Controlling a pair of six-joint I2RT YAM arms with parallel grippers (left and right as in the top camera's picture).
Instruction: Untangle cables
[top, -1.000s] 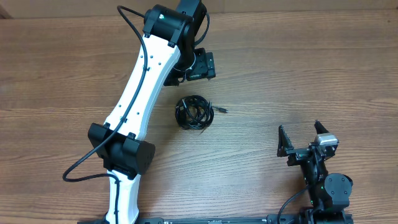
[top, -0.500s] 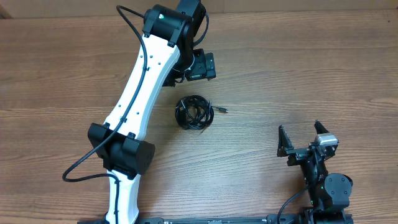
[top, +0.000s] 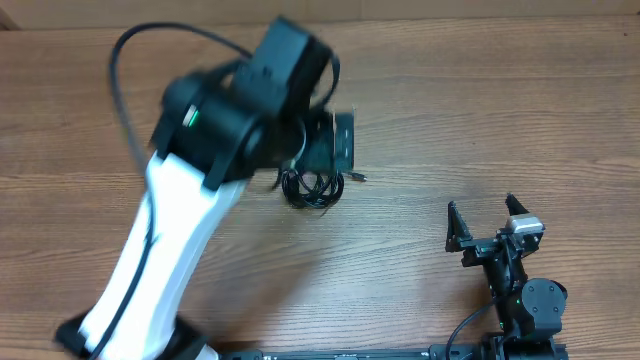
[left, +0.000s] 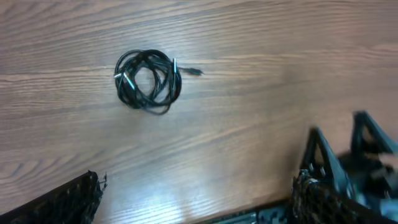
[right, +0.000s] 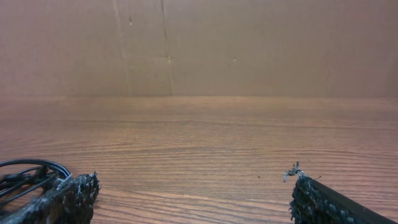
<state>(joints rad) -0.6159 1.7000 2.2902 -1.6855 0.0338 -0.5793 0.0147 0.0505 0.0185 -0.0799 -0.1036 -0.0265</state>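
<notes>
Left wrist view: your left gripper (left: 198, 182) is hanging with fingers spread wide, gripping nothing, and the cables (left: 148, 79) are lying ahead of it (a tight coil, one plug poking out). Your right gripper (top: 483, 216) is also standing open, well apart. Bare table (left: 280, 93) is surrounding the coil.

Wood-grain table (top: 500, 100), plain brown cardboard wall (right: 249, 43) along its far edge.
</notes>
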